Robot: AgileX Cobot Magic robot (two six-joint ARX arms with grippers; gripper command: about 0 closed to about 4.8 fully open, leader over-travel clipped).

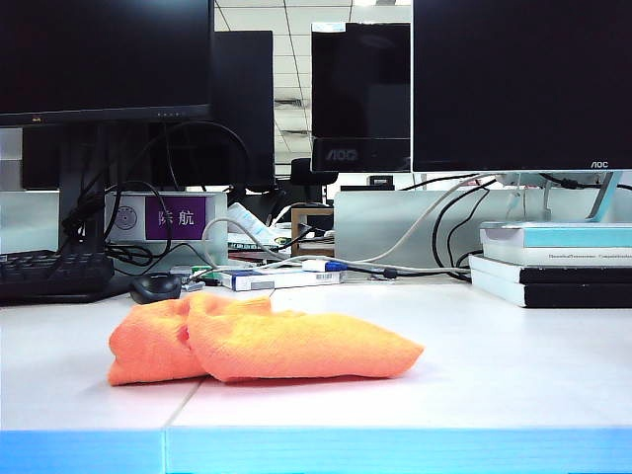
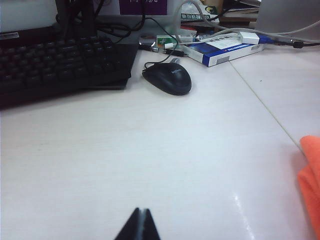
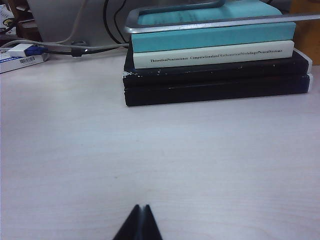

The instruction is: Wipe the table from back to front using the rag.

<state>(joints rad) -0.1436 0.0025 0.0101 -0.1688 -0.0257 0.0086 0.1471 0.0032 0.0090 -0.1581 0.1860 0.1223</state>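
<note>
The orange rag lies bunched on the white table, left of centre and near the blue front edge. Neither arm shows in the exterior view. In the left wrist view my left gripper hovers shut and empty over bare table, with an edge of the rag off to its side and apart from it. In the right wrist view my right gripper is shut and empty over bare table, facing a stack of books. The rag does not show there.
A black keyboard and black mouse lie at the back left. Cables and a blue-white box sit behind them. A stack of books stands at the back right, monitors behind.
</note>
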